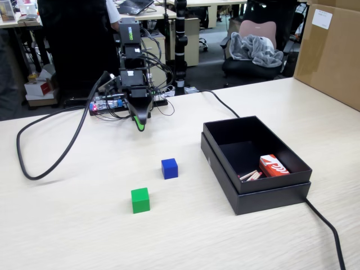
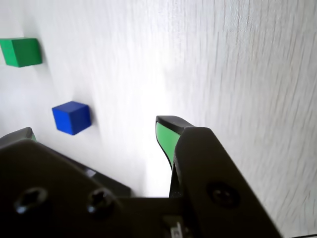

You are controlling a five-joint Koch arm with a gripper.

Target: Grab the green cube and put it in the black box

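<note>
The green cube [image 1: 140,200] lies on the pale wooden table near the front; in the wrist view the green cube [image 2: 21,51] shows at the top left. The black box [image 1: 264,197] stands to the right in the fixed view, its top uncovered. My gripper [image 1: 140,122] hangs above the table at the back, well behind the cube and touching nothing. Seen from the wrist, the gripper [image 2: 99,129] is open, with a wide gap and nothing between its green-lined fingertips [image 2: 166,136].
A blue cube [image 1: 169,168] [image 2: 72,117] sits between the gripper and the green cube. A red-and-white packet [image 1: 273,166] lies inside the black box. A brown cardboard box [image 1: 332,50] stands at the far right. Black cables [image 1: 50,149] cross the table on the left, and one cable [image 1: 326,225] runs past the box.
</note>
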